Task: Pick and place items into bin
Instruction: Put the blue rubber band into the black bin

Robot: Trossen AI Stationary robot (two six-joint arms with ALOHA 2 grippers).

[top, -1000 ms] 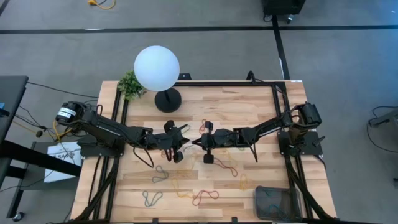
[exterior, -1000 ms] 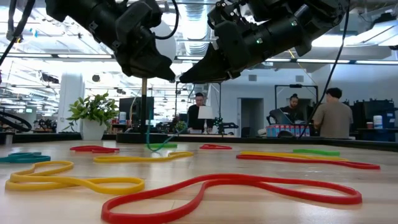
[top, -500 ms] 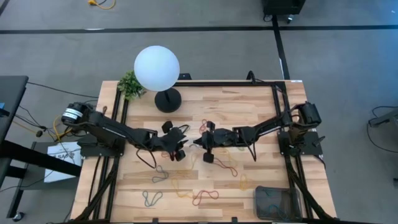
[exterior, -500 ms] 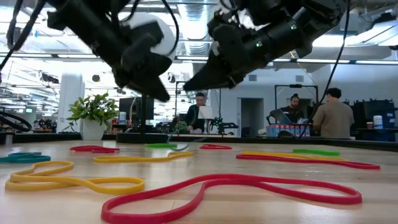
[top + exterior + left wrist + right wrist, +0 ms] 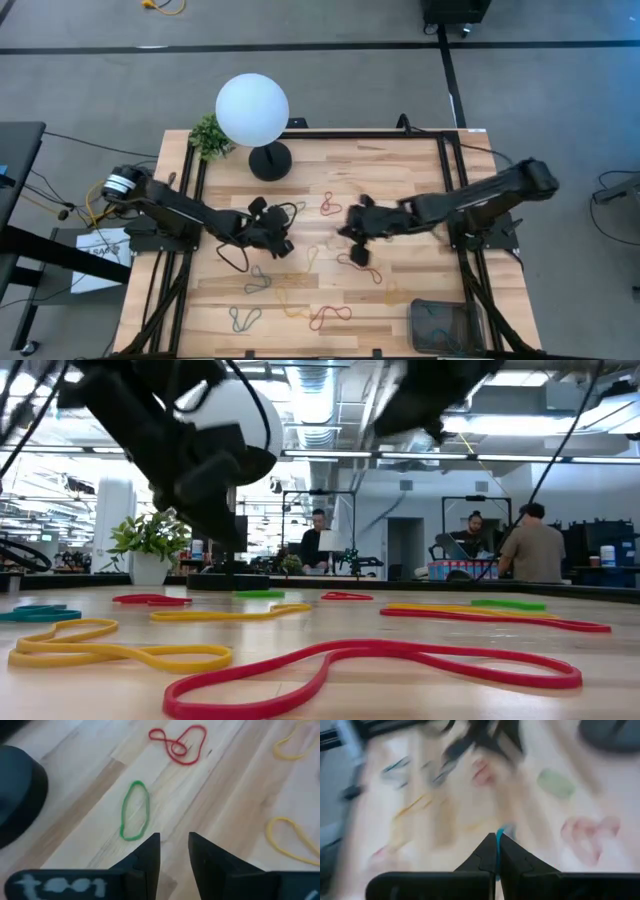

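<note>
L gripper (image 5: 283, 243) mid-table, low over wood, just in front of lamp base (image 5: 269, 160); fingers (image 5: 150, 851) close together w/ narrow gap, nothing between them. Green band (image 5: 134, 810) flat on table just ahead of tips, not touching; red figure-8 band (image 5: 180, 746) further on, yellow loops (image 5: 292, 836) off to the side.

R gripper (image 5: 354, 224) centre table, raised per low view; fingers (image 5: 506, 853) pinched together on a thin grey-blue band (image 5: 499, 840), sliver showing between the tips. R wrist view badly blurred, only vague green, red, yellow and blue-grey bands beyond.

Bin (image 5: 444, 325) at front-right corner of table (image 5: 400, 170), well apart from both grippers; dark mesh, looks like some bands inside, colours not readable.

Loose bands scattered across front half of table: red (image 5: 330, 316), yellow (image 5: 291, 300), grey (image 5: 244, 319), orange/yellow near bin (image 5: 391, 292). Low view: big red loop (image 5: 380, 665) nearest, yellow figure-8 (image 5: 110, 650) beside it.

White globe lamp (image 5: 252, 108) + small plant (image 5: 209, 134) at rear-left. People at desks in room behind
</note>
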